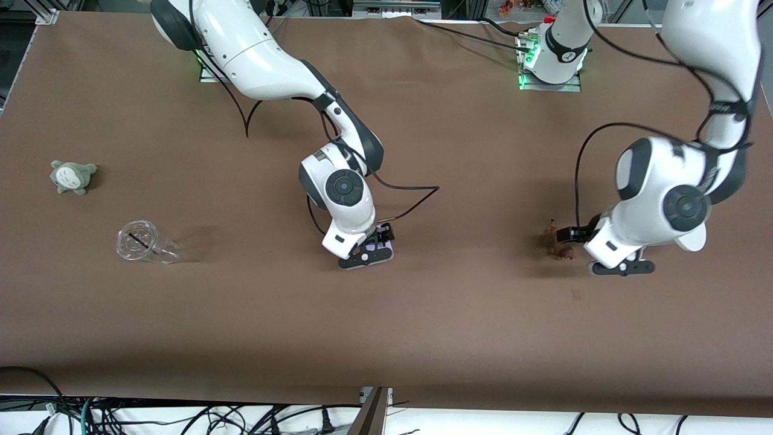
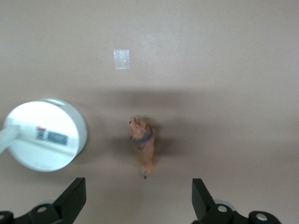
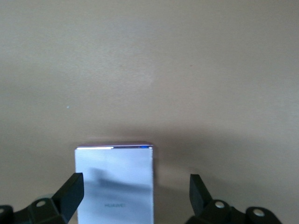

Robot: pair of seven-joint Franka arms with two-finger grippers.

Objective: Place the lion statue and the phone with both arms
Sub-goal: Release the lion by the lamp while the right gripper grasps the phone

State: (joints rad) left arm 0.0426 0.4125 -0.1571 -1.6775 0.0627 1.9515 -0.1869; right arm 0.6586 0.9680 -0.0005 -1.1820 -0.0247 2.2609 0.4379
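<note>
The lion statue (image 1: 558, 244) is a tiny orange-brown figurine on the brown table toward the left arm's end. In the left wrist view the lion (image 2: 143, 147) lies just ahead of my open, empty left gripper (image 2: 138, 200), apart from both fingers. In the front view the left gripper (image 1: 622, 267) is raised beside it. The phone (image 1: 386, 246), a pale lavender slab, lies flat near the table's middle. My right gripper (image 1: 365, 258) is low over it and open. In the right wrist view the phone (image 3: 114, 182) sits between the open fingers of the right gripper (image 3: 134, 196), close to one finger (image 3: 70, 193).
A white round-based stand (image 2: 44, 135) stands beside the lion, partly hidden under the left arm in the front view (image 1: 694, 240). A small tape mark (image 2: 122, 59) is on the table. A grey-green plush (image 1: 72, 176) and a clear cup (image 1: 145, 243) on its side lie toward the right arm's end.
</note>
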